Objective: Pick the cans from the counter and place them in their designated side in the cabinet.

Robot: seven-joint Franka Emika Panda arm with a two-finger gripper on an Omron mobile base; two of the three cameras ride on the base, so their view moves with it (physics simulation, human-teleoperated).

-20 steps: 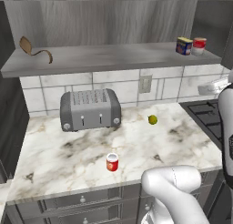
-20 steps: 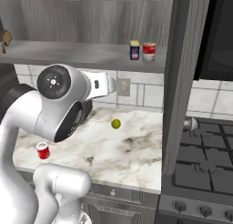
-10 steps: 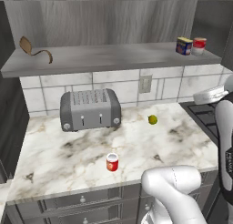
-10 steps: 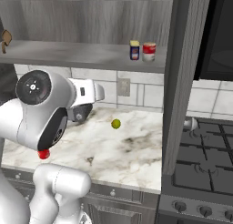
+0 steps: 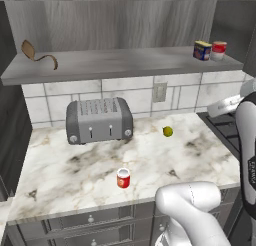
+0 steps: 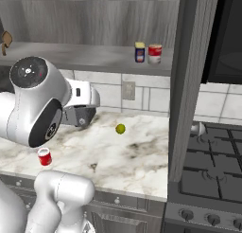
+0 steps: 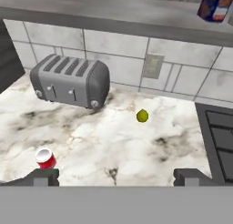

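Gripper (image 7: 116, 175) hangs empty with its jaws spread wide, having swung lower and to the side over the last second until its camera looks down on the counter (image 5: 60, 175). That leaves the two cans, dark blue (image 5: 202, 50) and red with a white lower half, side by side at the right end of the cabinet shelf (image 5: 110, 65), so this part of the task looks finished. Below, a white-banded red can (image 5: 123, 178) stands near the counter's front edge, with a yellow-green ball (image 5: 168, 131) and a toaster (image 5: 99, 119) farther back.
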